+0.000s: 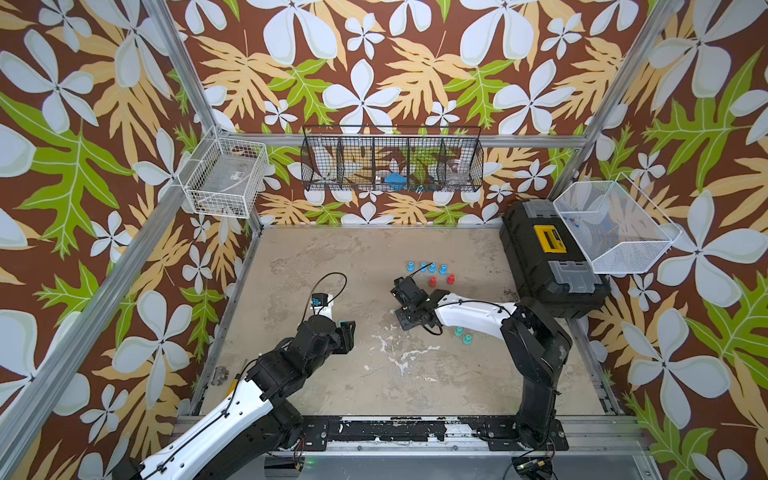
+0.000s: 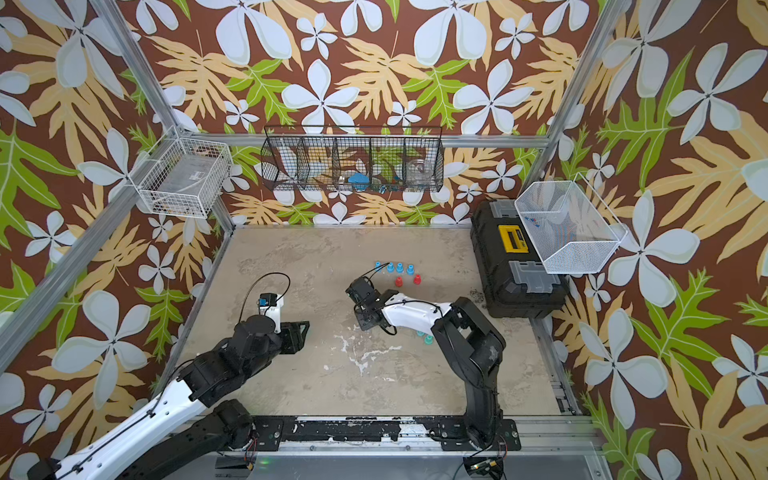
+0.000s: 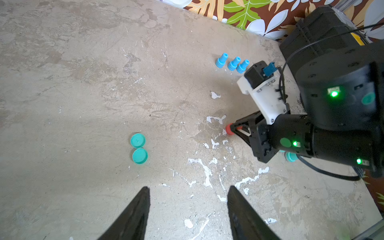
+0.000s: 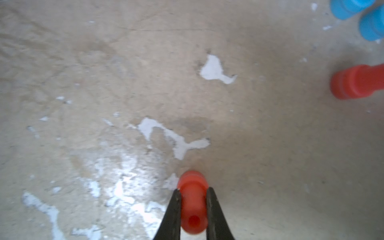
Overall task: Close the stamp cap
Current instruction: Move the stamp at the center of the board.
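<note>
Red stamp (image 4: 193, 205): one piece, gripped by its narrower shaft between the fingers of my right gripper (image 4: 193, 189), wide end pointing down at the table (image 4: 83, 83) over a patch of white scuffs near the middle; I cannot tell whether it touches the surface. Left gripper (image 3: 189, 187): jaws apart, nothing between them, hovering over bare table. Teal caps (image 3: 138, 140): two, lying flat and touching each other, ahead of my left gripper and well apart from the held stamp. Blue stamps (image 1: 432, 267): four, upright in a row toward the back. Other red stamps (image 1: 432, 281): two, upright, just in front of that row. Teal stamps (image 1: 467, 339): two, beside my right arm. Black toolbox (image 1: 540, 257): at the right edge.
</note>
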You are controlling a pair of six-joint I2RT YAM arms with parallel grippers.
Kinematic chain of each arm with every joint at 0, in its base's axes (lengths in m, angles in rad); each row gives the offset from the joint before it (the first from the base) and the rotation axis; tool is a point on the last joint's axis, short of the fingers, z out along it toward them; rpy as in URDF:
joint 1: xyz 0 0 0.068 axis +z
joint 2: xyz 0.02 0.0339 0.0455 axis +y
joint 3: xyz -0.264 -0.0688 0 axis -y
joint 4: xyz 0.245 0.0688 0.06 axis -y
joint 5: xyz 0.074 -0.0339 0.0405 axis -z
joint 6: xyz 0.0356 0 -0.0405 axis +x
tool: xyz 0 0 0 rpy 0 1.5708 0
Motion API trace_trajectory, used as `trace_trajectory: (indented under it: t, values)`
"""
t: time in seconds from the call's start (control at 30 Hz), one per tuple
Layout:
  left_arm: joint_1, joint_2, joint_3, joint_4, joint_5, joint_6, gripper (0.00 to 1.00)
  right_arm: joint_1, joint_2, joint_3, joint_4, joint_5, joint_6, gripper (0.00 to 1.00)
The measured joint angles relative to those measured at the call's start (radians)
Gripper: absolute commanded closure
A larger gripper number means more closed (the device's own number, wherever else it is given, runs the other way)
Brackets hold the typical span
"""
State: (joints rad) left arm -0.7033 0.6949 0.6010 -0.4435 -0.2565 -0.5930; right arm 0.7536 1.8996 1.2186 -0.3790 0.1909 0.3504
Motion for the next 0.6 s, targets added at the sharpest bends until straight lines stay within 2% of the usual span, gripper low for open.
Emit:
trace_trajectory:
  t: [0.2, 0.6]
  values:
    - [0.000, 0.001, -0.001, 0.000, 0.004, 0.000, 0.39, -0.080, 0.013, 0.029, -0.021, 0.000, -0.041, 0.94]
    - [0.003, 0.008, -0.001, 0.003, 0.004, 0.000, 0.39, -0.160, 0.204, 0.327, -0.129, -0.009, -0.099, 0.93]
